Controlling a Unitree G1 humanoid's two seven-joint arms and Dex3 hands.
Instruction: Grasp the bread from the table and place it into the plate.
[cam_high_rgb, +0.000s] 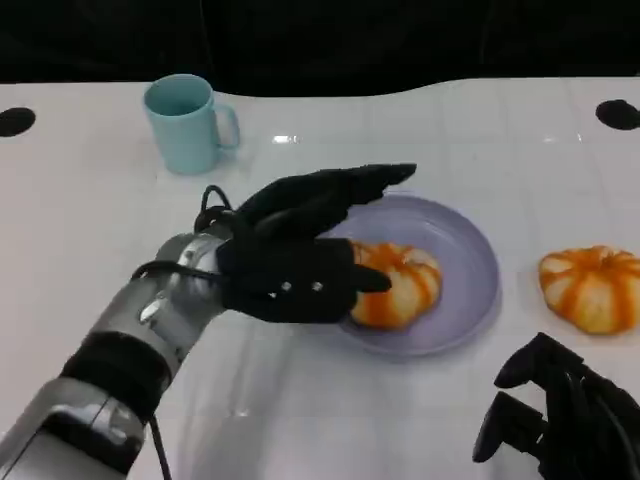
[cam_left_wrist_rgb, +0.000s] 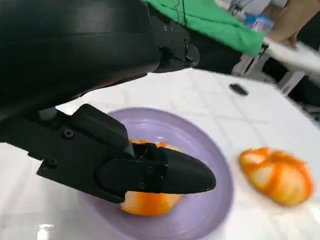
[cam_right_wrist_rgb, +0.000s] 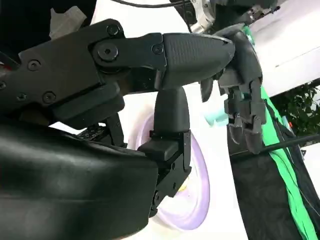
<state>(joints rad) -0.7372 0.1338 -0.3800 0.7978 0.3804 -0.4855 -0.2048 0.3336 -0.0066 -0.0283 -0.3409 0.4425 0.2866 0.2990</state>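
A white table (cam_high_rgb: 90, 230) holds a purple plate (cam_high_rgb: 470, 255) at centre. An orange-striped bread (cam_high_rgb: 405, 285) sits inside it, near the plate's middle. The left hand (cam_high_rgb: 295, 255) reaches over it, fingers spread open above the bread, thumb not touching it. A second bread (cam_high_rgb: 592, 288) lies at three o'clock. A teal mug (cam_high_rgb: 188, 122) stands at eleven o'clock. The right hand (cam_high_rgb: 560, 415) rests at five o'clock, fingers curled, holding nothing.

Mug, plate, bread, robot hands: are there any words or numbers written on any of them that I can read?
None to read.
Mug: plain light blue, no text.
Plate: plain purple, no text.
Bread on the plate and bread on the table: no text.
Left hand and right hand: black, no readable label.
Things behind the table in the left wrist view: too blurred to read.
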